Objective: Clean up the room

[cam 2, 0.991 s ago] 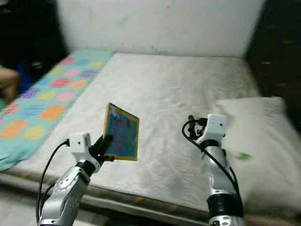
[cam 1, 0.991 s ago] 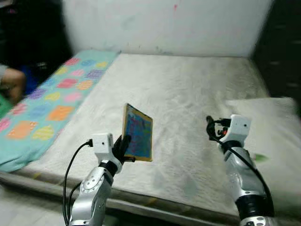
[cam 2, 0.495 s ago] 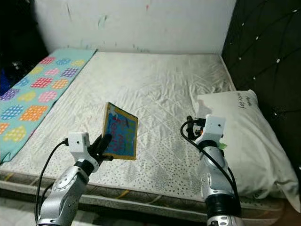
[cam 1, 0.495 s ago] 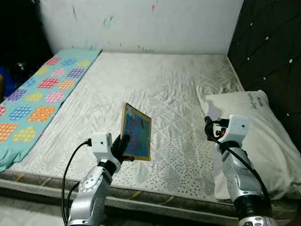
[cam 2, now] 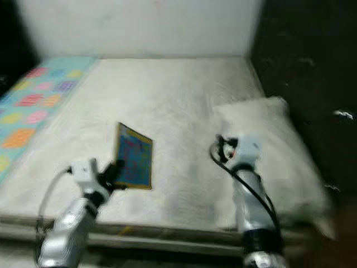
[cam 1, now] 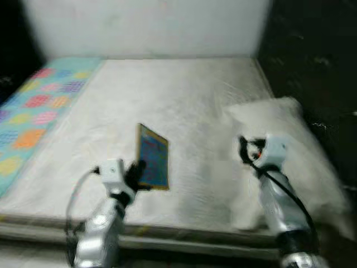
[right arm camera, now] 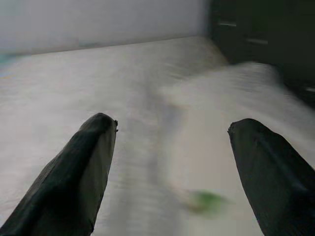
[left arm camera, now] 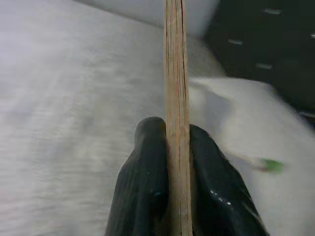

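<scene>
Upright, book (cam 1: 152,158) pinched edge-on in left claw (left arm camera: 177,162), above the mattress (cam 1: 184,100); right claw (right arm camera: 172,162) spread, empty

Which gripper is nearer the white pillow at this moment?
Right. The right gripper, fingers open, hovers at the pillow's inner edge, over the mattress. The left gripper is farther off, across the bed, shut on the book.

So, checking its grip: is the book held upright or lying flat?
Upright: the book stands on edge, clamped between the left gripper fingers above the bed.
</scene>
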Robot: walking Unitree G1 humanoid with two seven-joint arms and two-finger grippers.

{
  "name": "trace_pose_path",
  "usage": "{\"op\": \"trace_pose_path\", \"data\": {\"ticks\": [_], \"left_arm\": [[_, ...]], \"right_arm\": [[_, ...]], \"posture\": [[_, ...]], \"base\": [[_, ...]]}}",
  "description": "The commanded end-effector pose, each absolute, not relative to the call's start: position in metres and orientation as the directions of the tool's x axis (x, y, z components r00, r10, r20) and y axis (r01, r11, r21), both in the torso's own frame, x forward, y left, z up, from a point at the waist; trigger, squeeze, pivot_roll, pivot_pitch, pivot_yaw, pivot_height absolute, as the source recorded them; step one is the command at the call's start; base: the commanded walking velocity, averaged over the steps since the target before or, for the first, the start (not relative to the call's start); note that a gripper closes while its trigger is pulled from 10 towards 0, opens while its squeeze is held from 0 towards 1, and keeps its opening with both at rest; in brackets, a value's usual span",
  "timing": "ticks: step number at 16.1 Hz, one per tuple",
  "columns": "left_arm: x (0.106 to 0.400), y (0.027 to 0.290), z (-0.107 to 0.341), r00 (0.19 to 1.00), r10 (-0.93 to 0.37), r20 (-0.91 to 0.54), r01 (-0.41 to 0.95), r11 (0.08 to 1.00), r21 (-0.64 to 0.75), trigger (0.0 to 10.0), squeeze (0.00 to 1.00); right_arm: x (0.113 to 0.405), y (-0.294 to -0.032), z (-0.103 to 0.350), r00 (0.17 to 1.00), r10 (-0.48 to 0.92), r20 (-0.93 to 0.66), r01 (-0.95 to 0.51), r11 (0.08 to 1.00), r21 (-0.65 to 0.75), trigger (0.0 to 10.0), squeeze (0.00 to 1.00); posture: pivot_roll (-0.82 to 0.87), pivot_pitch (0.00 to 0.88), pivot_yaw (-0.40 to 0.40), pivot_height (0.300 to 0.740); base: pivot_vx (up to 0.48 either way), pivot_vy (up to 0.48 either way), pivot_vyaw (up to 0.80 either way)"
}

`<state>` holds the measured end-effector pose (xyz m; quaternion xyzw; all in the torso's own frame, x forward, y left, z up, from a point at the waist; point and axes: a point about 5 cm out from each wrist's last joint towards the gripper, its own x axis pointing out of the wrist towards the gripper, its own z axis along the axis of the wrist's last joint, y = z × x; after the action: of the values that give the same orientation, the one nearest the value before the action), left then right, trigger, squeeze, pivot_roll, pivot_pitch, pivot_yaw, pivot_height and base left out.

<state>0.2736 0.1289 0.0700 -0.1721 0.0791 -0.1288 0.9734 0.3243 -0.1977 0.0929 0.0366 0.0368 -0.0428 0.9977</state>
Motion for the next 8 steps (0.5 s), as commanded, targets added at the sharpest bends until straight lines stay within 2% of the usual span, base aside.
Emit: {"op": "trace_pose_path", "data": {"ticks": [1, 8], "left_arm": [[0.2777, 0.1295, 0.0803, 0.956, -0.287, -0.067, 0.25, 0.909, -0.334, 10.0, 0.0], [0.279, 0.131, 0.0807, 0.961, -0.269, -0.063, 0.231, 0.908, -0.349, 10.0, 0.0]], "right_arm": [[0.326, -0.1931, 0.0952, 0.995, -0.073, -0.069, 0.079, 0.993, 0.086, 10.0, 0.0], [0.3265, -0.1939, 0.0955, 0.995, -0.076, -0.067, 0.082, 0.993, 0.084, 10.0, 0.0]], "posture": [[-0.09, 0.0, 0.051, 0.74], [-0.09, 0.0, 0.052, 0.74]], "base": [[0.0, -0.345, -0.71], [0.0, 0.0, 0.0]]}}
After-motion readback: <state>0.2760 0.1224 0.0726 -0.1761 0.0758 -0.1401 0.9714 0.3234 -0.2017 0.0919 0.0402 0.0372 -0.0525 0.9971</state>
